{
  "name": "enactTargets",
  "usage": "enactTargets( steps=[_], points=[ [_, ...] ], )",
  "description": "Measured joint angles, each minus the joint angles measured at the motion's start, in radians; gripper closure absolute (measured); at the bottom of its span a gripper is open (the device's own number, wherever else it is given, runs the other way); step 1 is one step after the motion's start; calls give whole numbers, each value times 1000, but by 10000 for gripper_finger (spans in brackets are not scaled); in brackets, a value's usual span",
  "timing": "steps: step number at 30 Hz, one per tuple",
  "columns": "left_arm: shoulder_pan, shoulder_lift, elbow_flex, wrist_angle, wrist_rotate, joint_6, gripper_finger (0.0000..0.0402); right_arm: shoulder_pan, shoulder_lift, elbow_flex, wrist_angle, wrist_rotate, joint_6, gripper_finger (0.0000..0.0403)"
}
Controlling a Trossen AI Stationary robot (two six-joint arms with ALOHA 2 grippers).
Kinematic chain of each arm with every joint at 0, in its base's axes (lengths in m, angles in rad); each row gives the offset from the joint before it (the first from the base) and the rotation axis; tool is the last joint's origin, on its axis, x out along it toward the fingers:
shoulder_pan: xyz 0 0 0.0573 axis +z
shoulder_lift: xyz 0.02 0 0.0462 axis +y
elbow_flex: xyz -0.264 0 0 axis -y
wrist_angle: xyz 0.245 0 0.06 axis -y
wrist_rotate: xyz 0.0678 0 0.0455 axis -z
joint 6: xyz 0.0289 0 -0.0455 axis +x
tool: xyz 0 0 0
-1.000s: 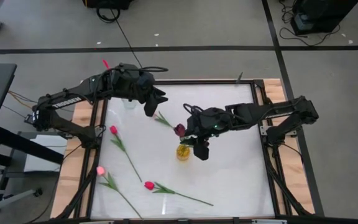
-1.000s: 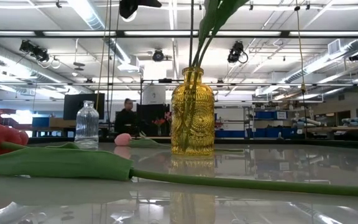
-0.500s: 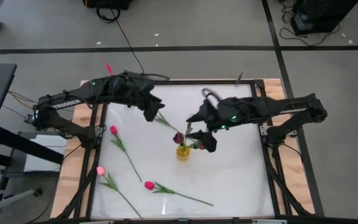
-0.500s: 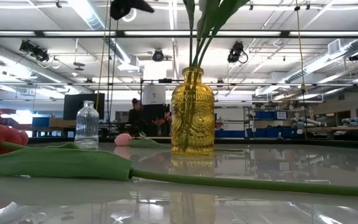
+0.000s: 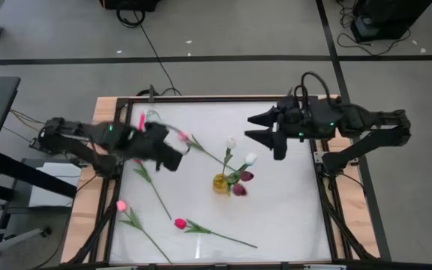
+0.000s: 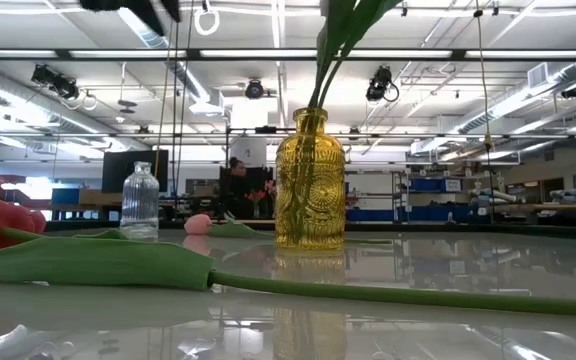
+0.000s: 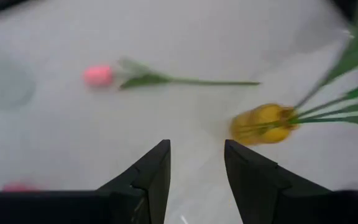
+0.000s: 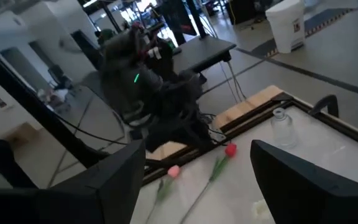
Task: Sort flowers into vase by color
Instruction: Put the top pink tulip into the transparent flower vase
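So the left gripper (image 5: 180, 152) is hanging over the surface (image 5: 291, 210) with its fingers spread and nothing between them; in its wrist view it's looking down past the yellow vase (image 7: 263, 123) at a pink tulip (image 7: 99, 75) lying flat. The right gripper (image 5: 255, 126) is also wide open and empty, parked up near the far right corner, well away from everything.

The yellow vase (image 5: 221, 183) stands mid-surface with white and dark purple heads poking out. Loose flowers lie on the left side: a pink-headed one (image 5: 182, 137) just beside the left gripper, a red one (image 5: 136, 156), a pale pink one (image 5: 121, 205) and another red one (image 5: 179, 223) toward the near edge. The clear vase (image 6: 139, 200) near the far left corner looks empty to me.

What I'd worry about:
- those stems are thin and flat on a glossy surface, so a pinch could easily slip off
- the long stem of the nearest flower runs toward the yellow vase, so dragging it could knock that over
- a leaning bouquet makes the vase tippy anyway
- dropping pink in with the wrong colours
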Motion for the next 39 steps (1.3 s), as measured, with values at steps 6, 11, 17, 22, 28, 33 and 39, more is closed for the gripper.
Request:
enactTargets(
  steps=[6,11,17,22,28,33,39],
  points=[
    [-213,89,0,-165,-100,-458,247,28,2,0,-4,0,13,106],
    [-304,184,0,-166,-75,-629,247,46,25,0,0,0,5,106],
    [-342,306,0,-107,9,-674,247,91,19,0,28,82,-44,106],
    [-347,341,0,-130,75,-604,247,132,-9,0,40,156,-65,106],
    [-285,267,0,-228,75,-491,247,138,-30,0,71,157,-67,106],
    [-167,205,0,-258,66,-353,247,137,-28,0,92,157,-67,106],
    [62,207,0,-81,64,134,247,123,-25,0,92,153,-61,106]
  ],
)
